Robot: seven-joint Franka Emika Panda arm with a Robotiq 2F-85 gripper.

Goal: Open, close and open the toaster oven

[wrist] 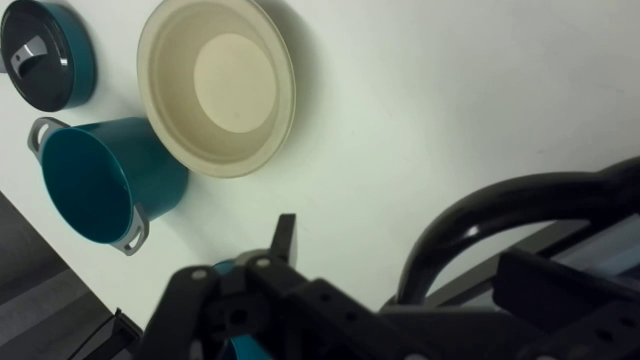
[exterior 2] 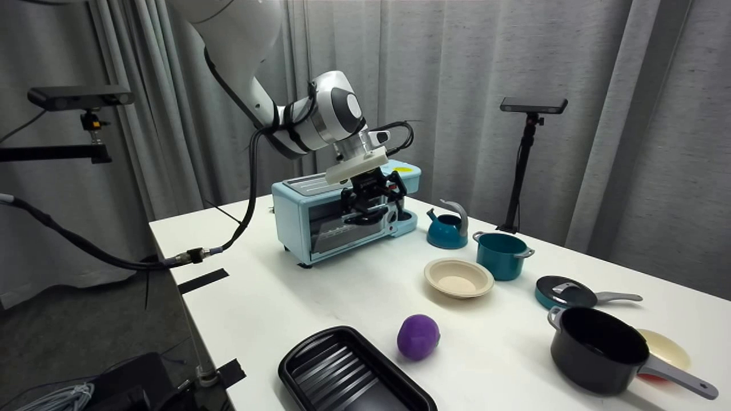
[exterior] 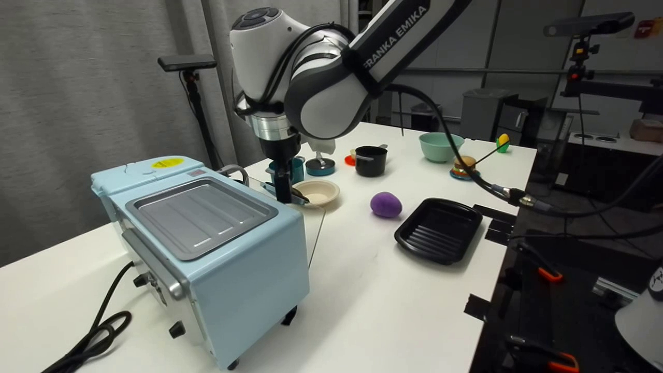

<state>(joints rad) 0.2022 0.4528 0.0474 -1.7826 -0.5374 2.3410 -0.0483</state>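
1. Toaster oven (exterior: 233, 259) on the surface (exterior: 373, 295) near the curtain (exterior: 98, 103), glass door (exterior: 314, 228) tilted out.
2. Pincer (wrist: 397, 245) wide, part of the handle (wrist: 470, 215) showing between its fingers (wrist: 284, 235).
3. Open surface between oven and black tray (exterior: 440, 233), which sits near an edge.

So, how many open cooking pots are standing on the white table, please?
2. The blue-green pot stands beside the beige bowl, and the black pot stands near the lidded pan. Others could be hidden from view.
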